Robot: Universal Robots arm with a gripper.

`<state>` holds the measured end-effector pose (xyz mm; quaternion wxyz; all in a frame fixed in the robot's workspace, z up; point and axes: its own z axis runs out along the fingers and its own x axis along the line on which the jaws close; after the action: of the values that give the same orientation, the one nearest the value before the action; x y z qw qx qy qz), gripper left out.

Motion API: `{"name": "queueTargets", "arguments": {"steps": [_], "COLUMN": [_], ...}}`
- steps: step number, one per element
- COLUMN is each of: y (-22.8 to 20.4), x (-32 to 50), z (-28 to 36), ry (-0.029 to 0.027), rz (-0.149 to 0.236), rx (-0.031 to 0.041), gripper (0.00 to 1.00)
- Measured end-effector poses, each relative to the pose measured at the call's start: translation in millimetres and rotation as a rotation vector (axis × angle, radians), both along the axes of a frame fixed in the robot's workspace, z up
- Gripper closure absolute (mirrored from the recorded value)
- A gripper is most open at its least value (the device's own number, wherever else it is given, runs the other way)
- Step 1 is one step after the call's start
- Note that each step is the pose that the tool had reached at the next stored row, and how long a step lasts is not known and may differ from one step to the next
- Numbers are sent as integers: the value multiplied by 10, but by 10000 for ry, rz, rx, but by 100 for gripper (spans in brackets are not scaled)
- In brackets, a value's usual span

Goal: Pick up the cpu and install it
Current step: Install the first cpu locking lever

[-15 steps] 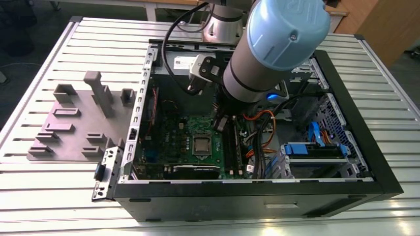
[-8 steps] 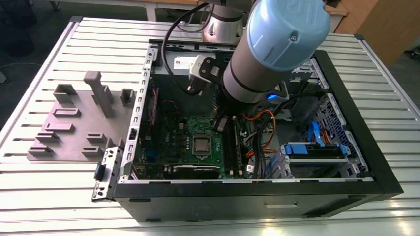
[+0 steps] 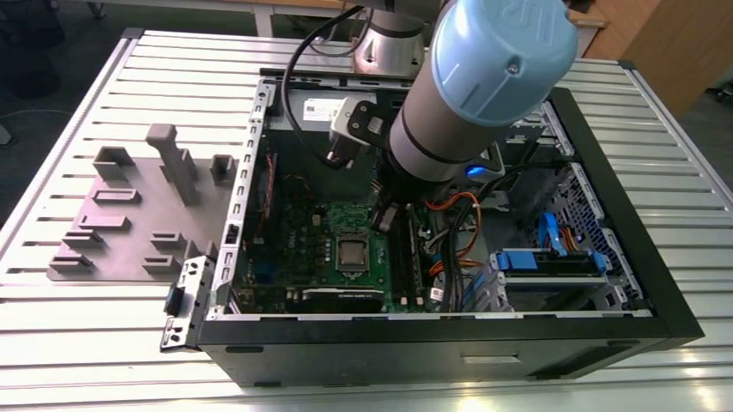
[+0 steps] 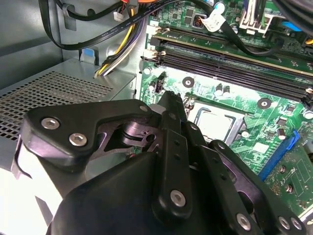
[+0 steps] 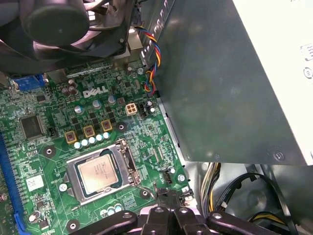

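The hand (image 5: 168, 199) hangs just over the green motherboard (image 5: 54, 103), fingers pressed together with nothing between them. Just beside its tips, the cpu (image 5: 98, 172) sits flat in its socket, framed by the silver metal bracket (image 5: 124, 161).

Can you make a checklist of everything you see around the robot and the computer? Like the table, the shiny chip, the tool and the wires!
Surface: a slatted metal table carrying an open computer case.
Job's things: the cpu lies flat in the socket on the green motherboard, with a silver frame around it.
Clutter: a grey holder block on the exterior view's left.
Grippers: the tool is inside the case, fingers together with nothing between them, close beside the socket and not touching the cpu.
Cables: black and yellow wires near the grey metal box; orange and blue ones in the case.
Surroundings: wooden furniture behind the table.
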<state>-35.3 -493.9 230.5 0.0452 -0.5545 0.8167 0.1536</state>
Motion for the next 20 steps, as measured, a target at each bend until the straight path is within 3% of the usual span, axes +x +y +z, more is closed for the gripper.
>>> {"name": "queueTargets", "arguments": {"steps": [20], "y": [-24], "x": [0], "z": [0], "ry": [0], "rz": [0], "rx": [1], "gripper": [89]}}
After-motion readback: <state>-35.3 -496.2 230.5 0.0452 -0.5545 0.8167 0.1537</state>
